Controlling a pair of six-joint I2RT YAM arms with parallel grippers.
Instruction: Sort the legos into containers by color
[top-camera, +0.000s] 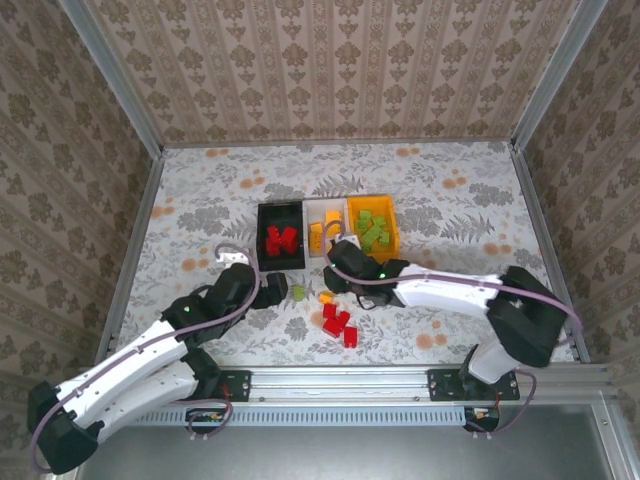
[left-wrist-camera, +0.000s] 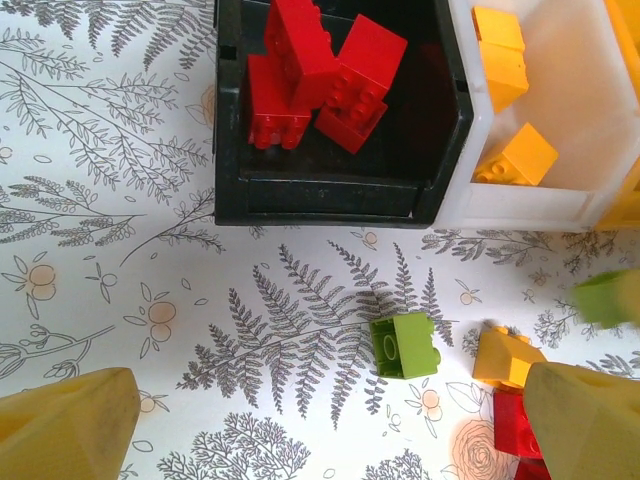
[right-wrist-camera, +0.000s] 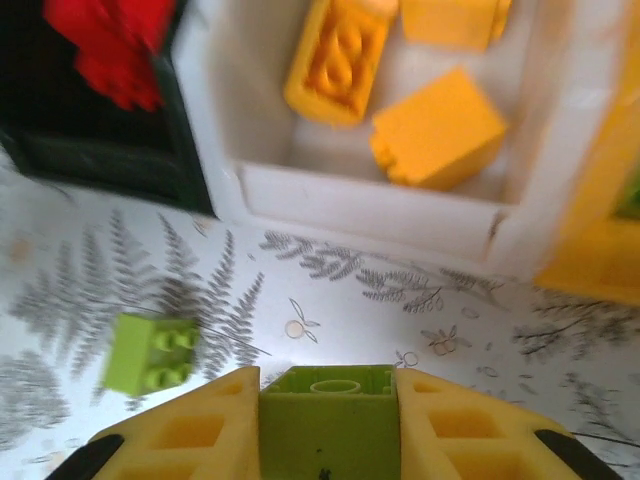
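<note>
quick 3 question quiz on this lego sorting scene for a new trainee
1. True or false: the right gripper is shut on a green lego.
2. What colour are the legos in the black bin? A red, B green, C yellow
3. Fill in: the left gripper is ___.
Key: 1 true; 2 A; 3 open

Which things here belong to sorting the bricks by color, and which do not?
For the job: right hand, green brick it holds, loose green brick, loose red bricks, black bin, white bin, orange bin.
Only around: table cover, walls, metal rail.
</note>
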